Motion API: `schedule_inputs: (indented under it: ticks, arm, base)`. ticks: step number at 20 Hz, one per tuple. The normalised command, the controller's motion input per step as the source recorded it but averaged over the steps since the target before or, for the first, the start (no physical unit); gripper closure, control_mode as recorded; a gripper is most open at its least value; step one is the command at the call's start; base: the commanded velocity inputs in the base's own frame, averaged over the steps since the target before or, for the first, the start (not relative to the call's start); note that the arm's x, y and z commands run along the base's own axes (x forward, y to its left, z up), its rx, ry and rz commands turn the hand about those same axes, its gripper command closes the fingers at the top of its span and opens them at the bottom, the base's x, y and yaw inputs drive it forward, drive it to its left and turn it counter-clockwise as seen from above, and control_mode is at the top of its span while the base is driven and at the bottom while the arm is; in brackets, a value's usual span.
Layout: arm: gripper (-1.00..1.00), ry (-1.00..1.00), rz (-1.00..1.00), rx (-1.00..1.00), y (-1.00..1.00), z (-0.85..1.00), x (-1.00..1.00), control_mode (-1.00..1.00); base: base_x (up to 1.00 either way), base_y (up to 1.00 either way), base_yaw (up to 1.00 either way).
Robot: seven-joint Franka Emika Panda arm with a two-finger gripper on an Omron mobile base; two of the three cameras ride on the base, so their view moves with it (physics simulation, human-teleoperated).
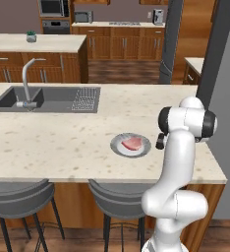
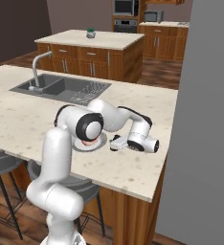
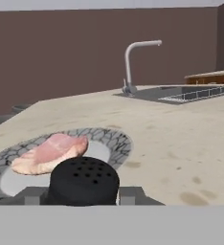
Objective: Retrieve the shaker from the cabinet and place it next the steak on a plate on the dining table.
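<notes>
Over the dining table (image 1: pixel 63 142), the low, level tool (image 3: pixel 83 195) grips the shaker (image 3: pixel 83 181) beside the plate (image 3: pixel 115 143).

The plate (image 1: pixel 130 145) sits on the dining table (image 1: pixel 48 142) near its right end, with the steak (image 1: pixel 131 143) lying on it. The sink (image 1: pixel 45 99) is set into the table to the plate's left and farther back, the faucet (image 1: pixel 26 81) at its front edge. Two stools (image 1: pixel 18 199) stand below the table's near edge. The shaker (image 3: pixel 83 181) is just beside the plate, between the fingers (image 3: pixel 130 195) of the gripper (image 3: pixel 80 196).
</notes>
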Motion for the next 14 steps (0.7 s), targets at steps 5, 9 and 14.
schedule_inputs:
  ticks: [5,9,14]
  arm:
    - [-1.00,0.00,0.00,0.00,0.00,-0.46,-0.09,-1.00]
    - [-1.00,-0.01,0.00,0.00,0.00,-0.14,-0.19,-1.00]
    - [-1.00,-0.03,0.01,0.00,0.00,-0.03,-0.30,-1.00]
  base:
    - [0.00,0.00,0.00]
    - [0.00,0.00,0.00]
    - [0.00,0.00,0.00]
